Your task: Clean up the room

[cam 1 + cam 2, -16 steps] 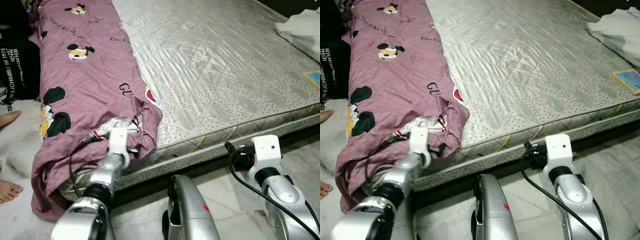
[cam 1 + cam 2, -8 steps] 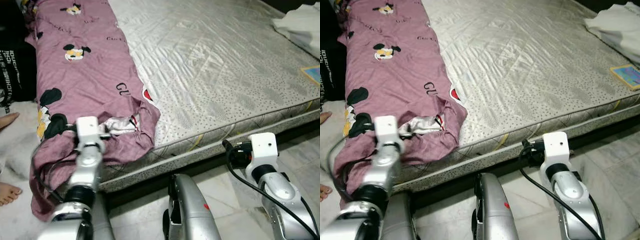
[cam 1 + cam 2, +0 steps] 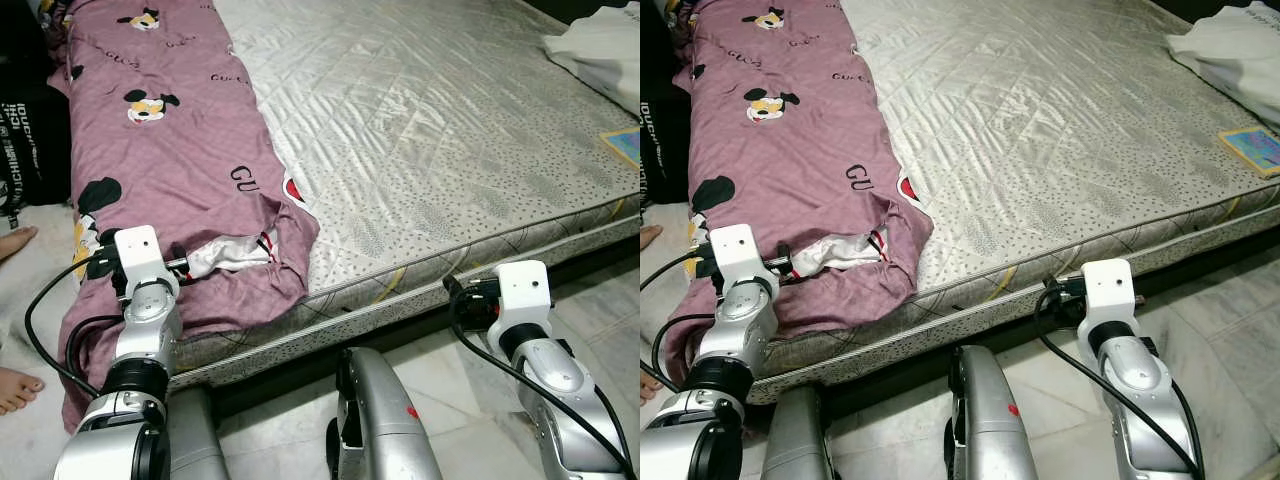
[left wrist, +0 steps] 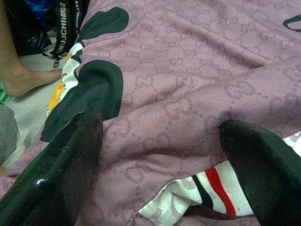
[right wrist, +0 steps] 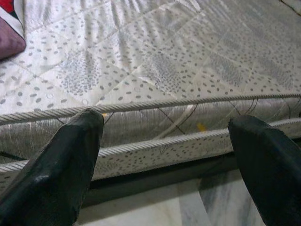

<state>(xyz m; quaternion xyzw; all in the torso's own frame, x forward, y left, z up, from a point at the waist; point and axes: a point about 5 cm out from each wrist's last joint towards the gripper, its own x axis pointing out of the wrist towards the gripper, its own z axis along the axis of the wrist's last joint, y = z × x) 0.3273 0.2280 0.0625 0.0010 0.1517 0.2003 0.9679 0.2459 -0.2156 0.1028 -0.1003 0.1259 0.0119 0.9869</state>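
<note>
A purple quilt (image 3: 170, 130) with cartoon mouse prints lies crumpled along the left side of the bare grey mattress (image 3: 430, 130). Its near end hangs over the bed's corner, with a white, red-striped lining (image 4: 197, 193) showing. My left gripper (image 3: 180, 262) is open right at that near end. In the left wrist view the fingers (image 4: 61, 174) stand wide apart just over the purple cloth and hold nothing. My right gripper (image 3: 462, 298) is open and empty in front of the mattress's front edge (image 5: 155, 106), about level with the mattress's top.
A white cloth (image 3: 600, 45) and a small blue book (image 3: 625, 145) lie on the bed's far right. A person's bare feet (image 3: 15, 240) and a black bag (image 3: 25, 130) are on the floor at the left. Pale marble floor (image 3: 470, 420) runs along the bed's front.
My left arm has swung to the left along the quilt's near end, from beside the white lining to the hanging corner. The right arm has barely moved.
</note>
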